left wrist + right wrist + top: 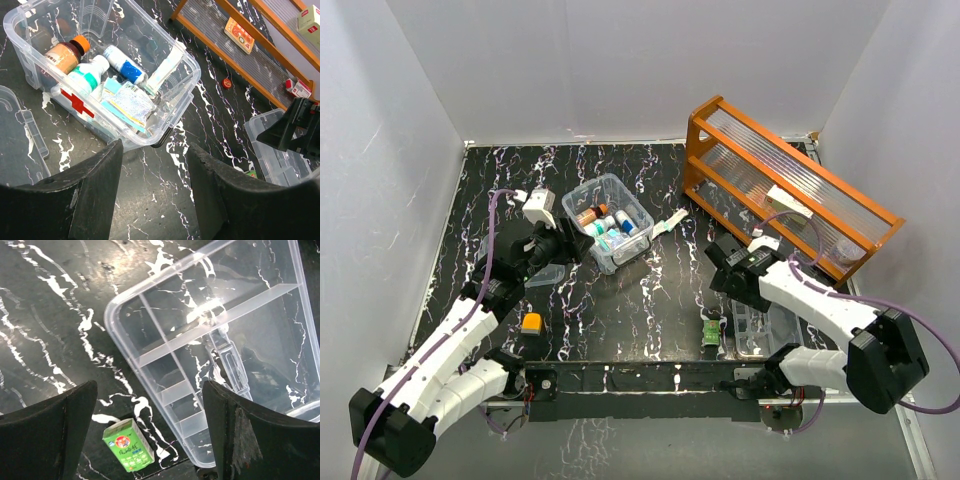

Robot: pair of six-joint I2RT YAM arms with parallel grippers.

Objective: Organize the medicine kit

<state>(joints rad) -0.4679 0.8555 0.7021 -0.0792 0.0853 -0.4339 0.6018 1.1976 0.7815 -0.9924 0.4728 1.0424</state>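
Clear plastic is what you're working with: the medicine kit [610, 222] sits open at the middle of the black marbled worktop [620, 310], left of the orange wooden rack [790, 190]. From your left wrist view the red cross [77, 102] shows on its near wall. Inside you can see a brown bottle [65, 52] with an orange cap, a white bottle [87, 75] with a teal label, a blue-and-white bottle [125, 67] and some flat sachets [127, 102].

Your left hand [152, 200] is partly open and holds nothing. It hovers just short of the kit's near corner. The clear lid [20, 140] lies flat on the worktop to the left of that hand, apart from the box.

Over on the right, your right hand [150, 430] is spread and also empty. The clear compartment tray [210, 340] lies on the worktop beneath it, well apart from the box, its dividers plain to see. A small green carton [127, 445] sits just beside the tray's near corner, between your fingers in the wrist view. A small orange object [531, 322] rests on the worktop near your left arm.
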